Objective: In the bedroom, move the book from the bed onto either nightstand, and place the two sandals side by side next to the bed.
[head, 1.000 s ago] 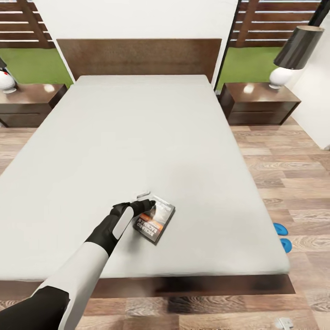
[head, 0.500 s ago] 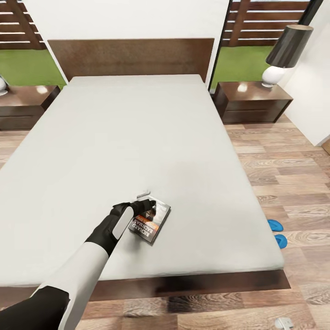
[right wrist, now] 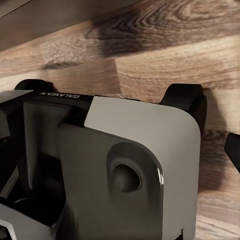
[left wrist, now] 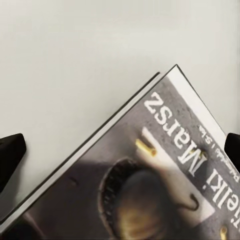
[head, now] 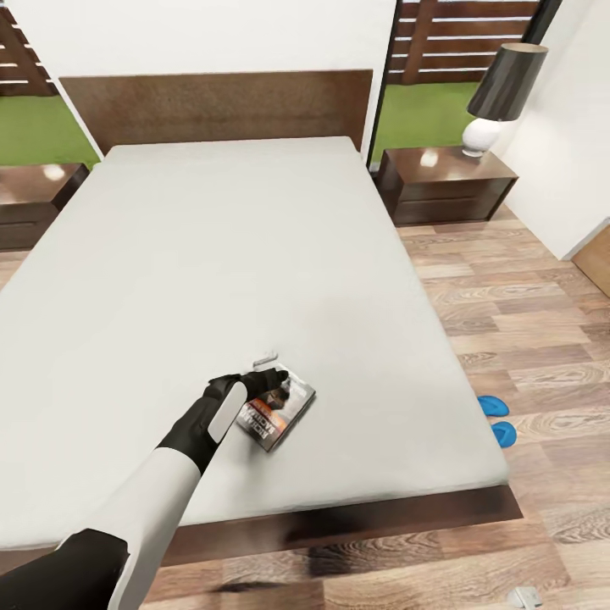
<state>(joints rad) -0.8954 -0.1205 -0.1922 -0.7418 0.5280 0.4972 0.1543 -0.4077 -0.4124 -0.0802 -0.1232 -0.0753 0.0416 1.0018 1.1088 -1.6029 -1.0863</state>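
Head view: left arm reaches over the foot end of the low dark-brown wooden bed (head: 339, 517). Left gripper (head: 269, 373) sits at the far end of the small dark paperback book (head: 276, 410), which lies flat on the light-grey mattress; grip cannot be told. Left wrist view: dark fingertips (left wrist: 10, 155) spread wide, book cover (left wrist: 150, 180) between them. Two bright blue flat sandals (head: 496, 420) lie side by side on the wood-plank floor (head: 525, 322) beside the bed. Farther back, a dark-brown nightstand (head: 445, 185) carries a white-based lamp (head: 498, 97).
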